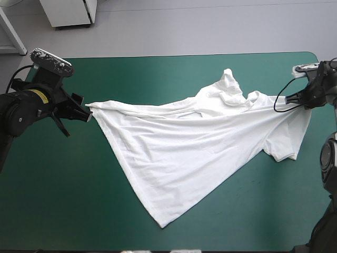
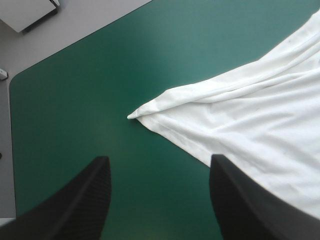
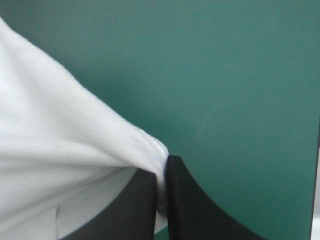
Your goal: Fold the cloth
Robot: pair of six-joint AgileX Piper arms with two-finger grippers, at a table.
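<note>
The white T-shirt [image 1: 184, 153] lies stretched across the teal-green table, running from a pointed corner at the left to a bunched collar and sleeve at the right, with a long point toward the front edge. My left gripper [image 1: 87, 113] hovers high above the table, near that left corner in the high view. In the left wrist view its fingers stand apart [image 2: 157, 162], and the shirt's corner [image 2: 134, 116] rests on the cover well below them, untouched. My right gripper [image 1: 287, 100] holds the shirt's right edge slightly off the table, and the right wrist view shows it [image 3: 162, 167] pinching a fold of white fabric [image 3: 60, 140].
Bare teal-green cover [image 1: 52, 200] spreads in front of the shirt on both sides. The table's far edge and rounded left corner [image 2: 20, 75] lie beyond the left gripper. The right gripper is near the table's right edge [image 1: 322, 68].
</note>
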